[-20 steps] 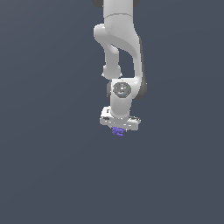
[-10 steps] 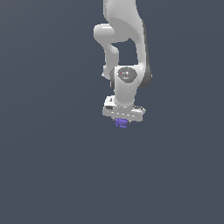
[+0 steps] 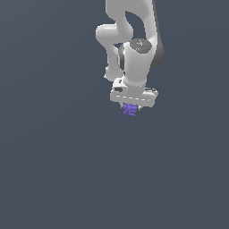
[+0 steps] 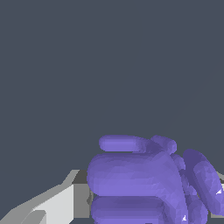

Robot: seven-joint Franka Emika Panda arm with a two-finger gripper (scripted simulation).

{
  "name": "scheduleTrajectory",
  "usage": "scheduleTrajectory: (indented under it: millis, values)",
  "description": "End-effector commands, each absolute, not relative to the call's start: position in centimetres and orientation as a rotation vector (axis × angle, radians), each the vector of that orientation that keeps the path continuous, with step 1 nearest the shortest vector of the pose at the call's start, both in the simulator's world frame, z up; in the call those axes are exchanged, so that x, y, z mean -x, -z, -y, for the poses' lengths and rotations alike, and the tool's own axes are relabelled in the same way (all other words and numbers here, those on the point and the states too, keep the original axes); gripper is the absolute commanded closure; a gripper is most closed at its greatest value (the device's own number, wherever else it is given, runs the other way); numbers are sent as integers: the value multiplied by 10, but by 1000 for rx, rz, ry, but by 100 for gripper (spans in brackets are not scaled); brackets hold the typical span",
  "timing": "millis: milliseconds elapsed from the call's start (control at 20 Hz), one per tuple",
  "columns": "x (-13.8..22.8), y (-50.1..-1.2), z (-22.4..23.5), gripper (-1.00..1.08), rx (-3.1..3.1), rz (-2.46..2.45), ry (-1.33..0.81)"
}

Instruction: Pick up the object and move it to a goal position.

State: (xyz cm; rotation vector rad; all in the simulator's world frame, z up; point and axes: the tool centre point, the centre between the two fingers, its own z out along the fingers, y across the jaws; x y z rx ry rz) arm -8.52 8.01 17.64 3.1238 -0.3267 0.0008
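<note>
Purple lumpy block (image 3: 129, 109) gripped beneath the white arm's (image 3: 134, 53) gripper (image 3: 130, 108).

Violet all over, the block is built of rounded, sausage-like ridges stacked along its sides, with uneven bulges at one end; in the wrist view (image 4: 144, 181) these ridges fill the lower frame, pressed against a pale grey finger (image 4: 52, 203). In the exterior view it hangs just under the wide white hand, narrower than that hand, with only dark grey-blue backdrop around it. The fingers are drawn in close onto the block, holding it. No brand, label or writing can be read anywhere.
</note>
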Motion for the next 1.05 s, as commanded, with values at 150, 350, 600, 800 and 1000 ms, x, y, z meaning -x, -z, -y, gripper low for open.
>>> scheduleTrajectory:
  millis: [150,350,600,800,1000]
  values:
    - [108,-223,-96,108,-3123,327,-1]
    - [121,-251,-105,108,-3123,327,-1]
    - [132,-277,-114,108,-3123,327,-1]
    - [137,-290,-119,108,-3124,327,0]
    - [138,-294,-120,108,-3124,327,0]
